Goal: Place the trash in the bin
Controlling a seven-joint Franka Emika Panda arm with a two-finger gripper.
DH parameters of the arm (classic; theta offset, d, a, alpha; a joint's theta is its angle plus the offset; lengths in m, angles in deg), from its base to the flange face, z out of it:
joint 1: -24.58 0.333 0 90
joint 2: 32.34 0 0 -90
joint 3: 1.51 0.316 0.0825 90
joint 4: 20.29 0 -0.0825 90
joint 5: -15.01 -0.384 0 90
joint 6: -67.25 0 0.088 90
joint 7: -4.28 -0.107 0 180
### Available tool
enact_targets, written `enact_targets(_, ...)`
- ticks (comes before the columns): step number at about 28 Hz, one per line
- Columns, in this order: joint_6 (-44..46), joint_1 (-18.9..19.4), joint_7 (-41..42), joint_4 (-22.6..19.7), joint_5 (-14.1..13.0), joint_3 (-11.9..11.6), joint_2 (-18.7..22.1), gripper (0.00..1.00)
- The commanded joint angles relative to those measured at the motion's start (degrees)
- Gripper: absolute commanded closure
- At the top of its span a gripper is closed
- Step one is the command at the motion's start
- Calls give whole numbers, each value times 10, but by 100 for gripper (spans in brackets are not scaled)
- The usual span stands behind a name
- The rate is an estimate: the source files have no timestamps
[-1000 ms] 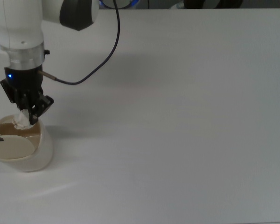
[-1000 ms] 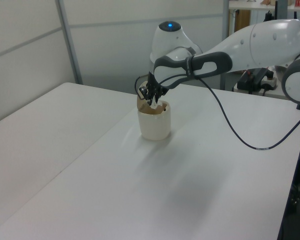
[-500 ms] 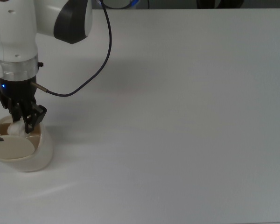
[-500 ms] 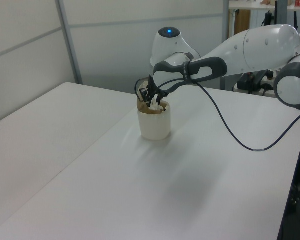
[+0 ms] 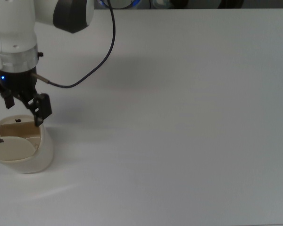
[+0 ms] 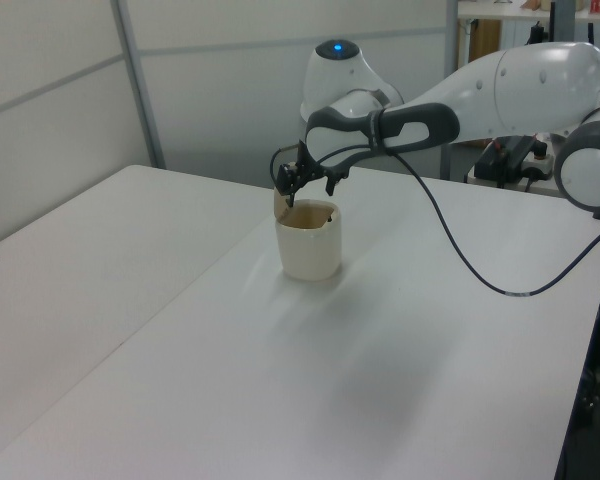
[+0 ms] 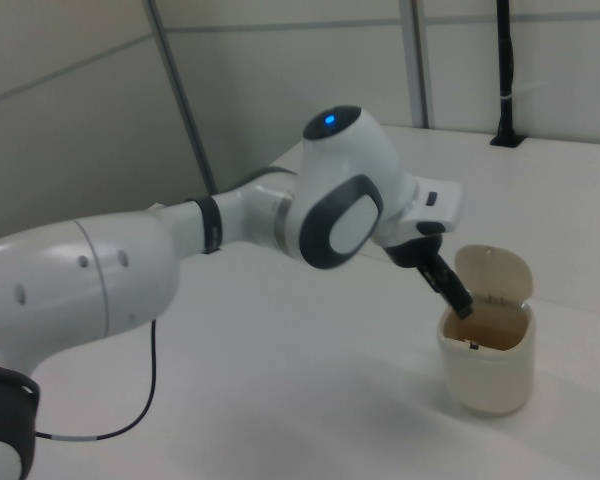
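Now: end effector (image 5: 24,109) open above bin (image 5: 37,157); trash unseen

No legible text, labels, brand marks, numbers or signs observed on any surface in any view.

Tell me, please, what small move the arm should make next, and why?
Probably lift the gripper straight up and away from the bin: its fingers stand open and empty just above the rim, no trash shows on the table, so the drop looks done.
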Motion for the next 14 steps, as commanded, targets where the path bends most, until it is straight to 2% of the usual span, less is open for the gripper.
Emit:
enact_targets(1, 147, 8, 91, -4, -21, 8, 54, 0)
enact_targets(5, 247, 8, 152, -3, -41, 26, 90, 0)
enact_targets(11, 358, 9, 227, -2, -47, 36, 137, 0)
enact_targets(14, 383, 10, 248, -2, -46, 36, 149, 0)
